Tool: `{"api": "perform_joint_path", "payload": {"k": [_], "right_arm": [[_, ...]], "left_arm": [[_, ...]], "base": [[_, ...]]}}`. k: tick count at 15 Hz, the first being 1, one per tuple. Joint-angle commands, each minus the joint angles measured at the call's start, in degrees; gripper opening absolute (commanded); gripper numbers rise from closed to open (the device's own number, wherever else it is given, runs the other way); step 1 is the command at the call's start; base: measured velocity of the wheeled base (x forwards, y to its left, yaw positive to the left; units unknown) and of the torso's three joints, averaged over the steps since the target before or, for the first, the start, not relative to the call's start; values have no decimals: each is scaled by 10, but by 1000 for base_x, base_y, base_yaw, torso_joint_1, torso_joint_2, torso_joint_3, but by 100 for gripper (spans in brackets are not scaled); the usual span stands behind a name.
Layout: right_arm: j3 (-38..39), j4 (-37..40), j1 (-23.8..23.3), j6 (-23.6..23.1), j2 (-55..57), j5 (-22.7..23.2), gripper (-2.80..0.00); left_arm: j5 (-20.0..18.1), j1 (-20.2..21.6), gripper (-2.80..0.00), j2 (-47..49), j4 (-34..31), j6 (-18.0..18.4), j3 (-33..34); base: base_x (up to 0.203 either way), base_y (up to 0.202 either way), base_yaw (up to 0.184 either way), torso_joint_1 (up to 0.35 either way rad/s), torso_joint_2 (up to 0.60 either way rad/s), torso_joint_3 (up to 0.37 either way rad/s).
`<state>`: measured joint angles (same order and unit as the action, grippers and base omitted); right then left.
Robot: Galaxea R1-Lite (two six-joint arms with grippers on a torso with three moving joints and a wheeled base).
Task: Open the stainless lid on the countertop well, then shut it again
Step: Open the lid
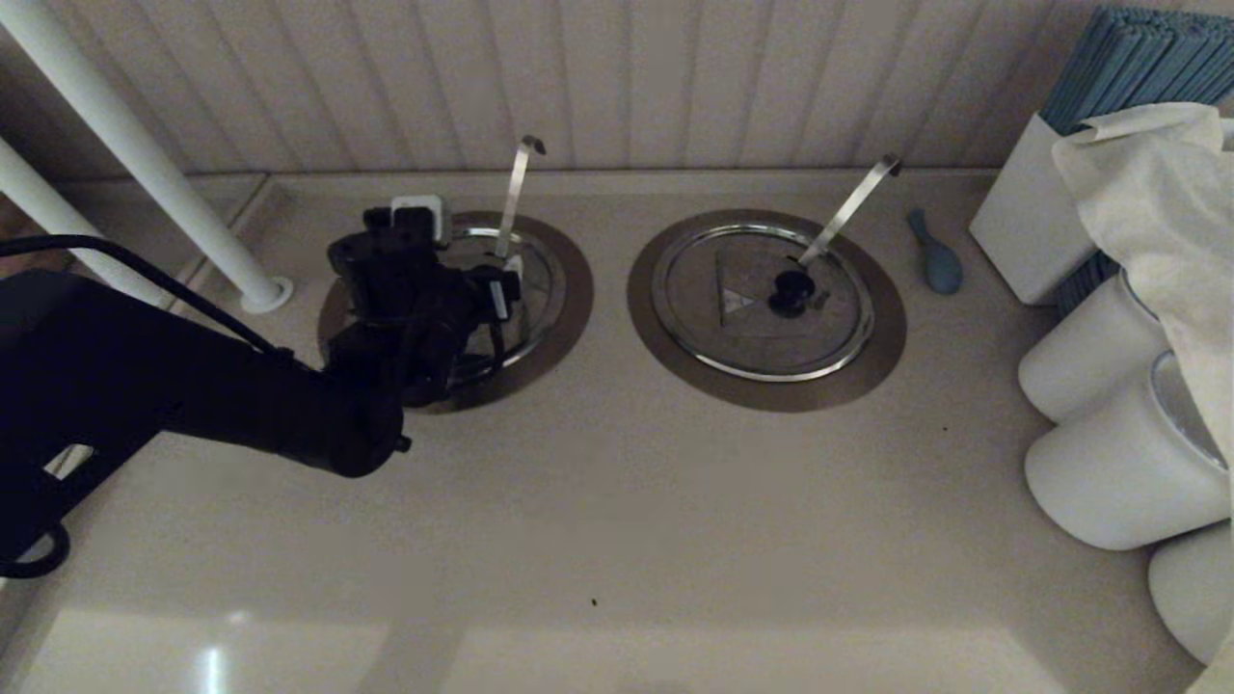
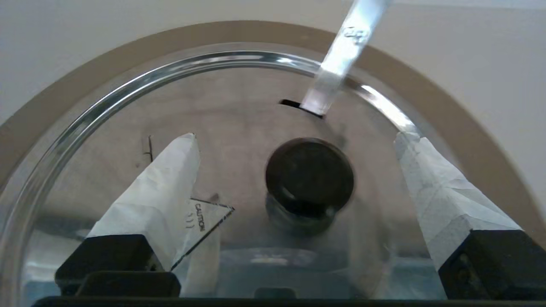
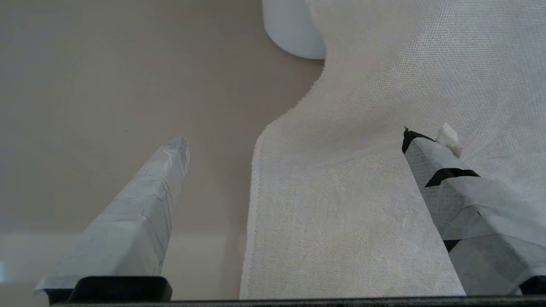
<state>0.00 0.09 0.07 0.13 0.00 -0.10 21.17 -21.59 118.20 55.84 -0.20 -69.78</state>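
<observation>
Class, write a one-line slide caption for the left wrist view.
Open left gripper straddles the black knob of the stainless lid, beside the ladle handle.

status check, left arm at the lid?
Left gripper open, straddling the black knob, no grip. Stainless lid seated. Ladle handle beside the knob. Right gripper open, parked.

A beige tabletop (image 1: 617,520) fills the frame, backed by a pale panelled wall (image 1: 675,77) along the top. White poles (image 1: 135,154) slant at upper left; light glints lower left.
</observation>
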Motion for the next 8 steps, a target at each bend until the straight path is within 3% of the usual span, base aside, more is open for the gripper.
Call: {"api": "perform_joint_path", "payload": {"k": [1, 3, 8], "right_arm": [[0, 0, 0, 0, 1, 0, 0], [0, 0, 0, 0, 1, 0, 0], [0, 0, 0, 0, 1, 0, 0]], "left_arm": [[23, -2, 0, 31, 4, 0, -25], [47, -2, 0, 45, 4, -2, -42], [47, -2, 0, 49, 5, -6, -48]], "base": [[0, 0, 0, 0, 0, 0], [0, 0, 0, 0, 0, 0], [0, 0, 0, 0, 0, 0]]}}
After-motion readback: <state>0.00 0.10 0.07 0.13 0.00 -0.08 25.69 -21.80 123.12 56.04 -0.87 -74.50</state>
